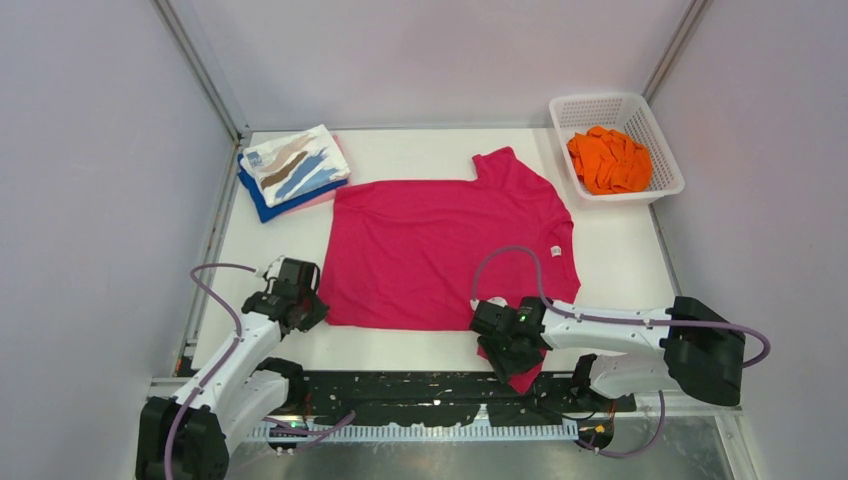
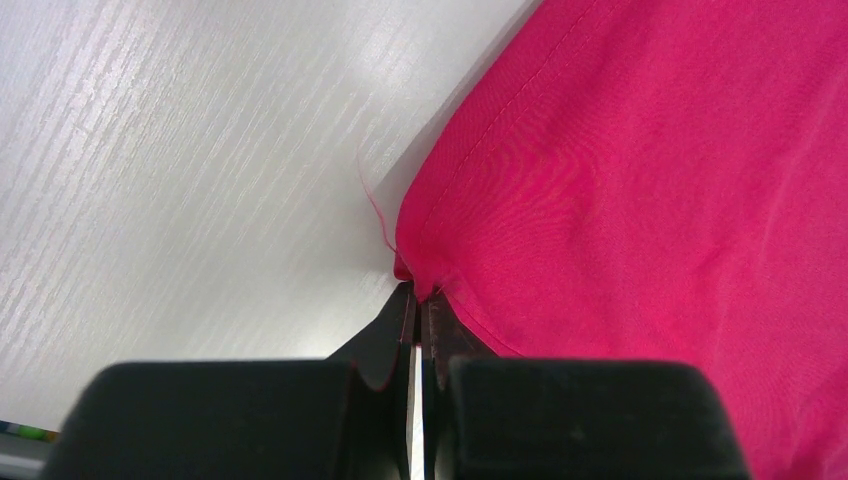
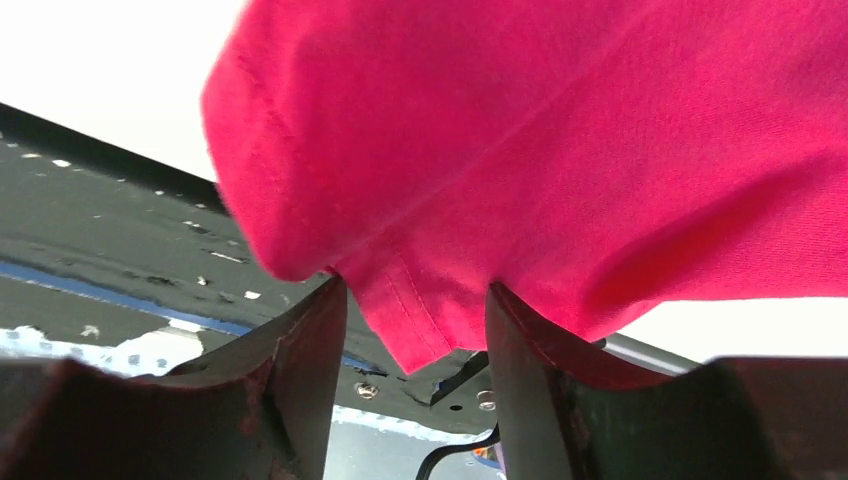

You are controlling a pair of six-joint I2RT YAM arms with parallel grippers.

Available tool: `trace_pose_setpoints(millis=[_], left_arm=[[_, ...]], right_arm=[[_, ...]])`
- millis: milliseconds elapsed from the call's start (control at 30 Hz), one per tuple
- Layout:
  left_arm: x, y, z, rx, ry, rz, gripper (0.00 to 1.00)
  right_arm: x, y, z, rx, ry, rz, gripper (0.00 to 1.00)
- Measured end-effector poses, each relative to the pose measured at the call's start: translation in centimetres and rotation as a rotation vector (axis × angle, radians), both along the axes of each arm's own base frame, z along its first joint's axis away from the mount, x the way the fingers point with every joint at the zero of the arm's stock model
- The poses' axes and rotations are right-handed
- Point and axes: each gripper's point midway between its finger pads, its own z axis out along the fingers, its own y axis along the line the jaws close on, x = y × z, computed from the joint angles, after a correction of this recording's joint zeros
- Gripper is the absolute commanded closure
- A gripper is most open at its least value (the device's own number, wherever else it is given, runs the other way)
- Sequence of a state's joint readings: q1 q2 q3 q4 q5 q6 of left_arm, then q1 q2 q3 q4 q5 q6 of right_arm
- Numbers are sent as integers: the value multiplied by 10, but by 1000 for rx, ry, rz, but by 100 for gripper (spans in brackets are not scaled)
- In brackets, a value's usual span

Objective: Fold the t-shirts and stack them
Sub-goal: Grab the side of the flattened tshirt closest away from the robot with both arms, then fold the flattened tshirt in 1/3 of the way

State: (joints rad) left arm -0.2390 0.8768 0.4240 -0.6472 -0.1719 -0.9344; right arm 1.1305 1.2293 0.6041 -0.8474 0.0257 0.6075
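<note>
**Magenta shirt flat on the counter, tools at its lower left corner and lower sleeve**

The magenta t-shirt [image 1: 440,250] lies spread open in the middle of the top view. It is a smooth, fine-knit cloth with few creases. Its neck is toward the right of the frame, where a small white label [image 1: 555,251] shows. One sleeve points toward the top of the frame. At lower right a flap of the shirt droops past the counter's edge onto the black base plate [image 1: 400,385]. The counter [image 1: 620,270] is white, with a faint streaky grain in the left wrist view.

The left tool [image 2: 415,300] is closed tight on the shirt's lower left corner. Its 2 black fingers meet with only a sliver between them and pinch the stitched hem. A loose thread curls from the hem just above them.

The right tool [image 3: 410,335] sits at the shirt's lower right and stands wide open. Its 2 dark, scuffed fingers [image 3: 300,370] are well apart, and a folded, double-stitched hem hangs in the gap.

At upper left of the top view, 3 folded shirts sit stacked in a neat rectangle. The white t-shirt [image 1: 295,165] with brown and blue streaks is on top and the blue t-shirt [image 1: 262,200] is beneath it. An edge of the pale pink t-shirt [image 1: 325,197] peeks out at the stack's lower right. At upper right, a white plastic lattice basket [image 1: 655,135] holds the crumpled orange t-shirt [image 1: 608,160].
</note>
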Motion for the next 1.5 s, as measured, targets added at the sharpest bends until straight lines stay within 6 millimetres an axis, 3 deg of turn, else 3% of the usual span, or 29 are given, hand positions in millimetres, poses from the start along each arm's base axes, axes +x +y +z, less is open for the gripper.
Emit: trace_pose_setpoints(millis=[100,200,267,467,1000,1133,1300,1500], left_arm=[[0,0,0,0,0,0,100],[0,0,0,0,0,0,100],[0,0,0,0,0,0,100],[-2,0,-1,2,7,0,100],[-37,10,10,-4,-8,28,100],[-36,6,10,-20,-3,12,100],[-30,0,12,-34,12,-14,100],[2,-11,35,-56,-31,-31,100]], right_arm=[[-2,-3,-6,-16,10,-27,56],[-3,-4,-6,-20,9,-42,82],[-4,-3,-5,-18,17,-56,93],[-5,-1,-4,-4,26,-83,95],[-27,-22,21,2,72,-26,95],[-10,-11,31,44,16,-52,95],[31,1,46,139,-87,-153,95],[86,-2,67,206,-209,-266,95]])
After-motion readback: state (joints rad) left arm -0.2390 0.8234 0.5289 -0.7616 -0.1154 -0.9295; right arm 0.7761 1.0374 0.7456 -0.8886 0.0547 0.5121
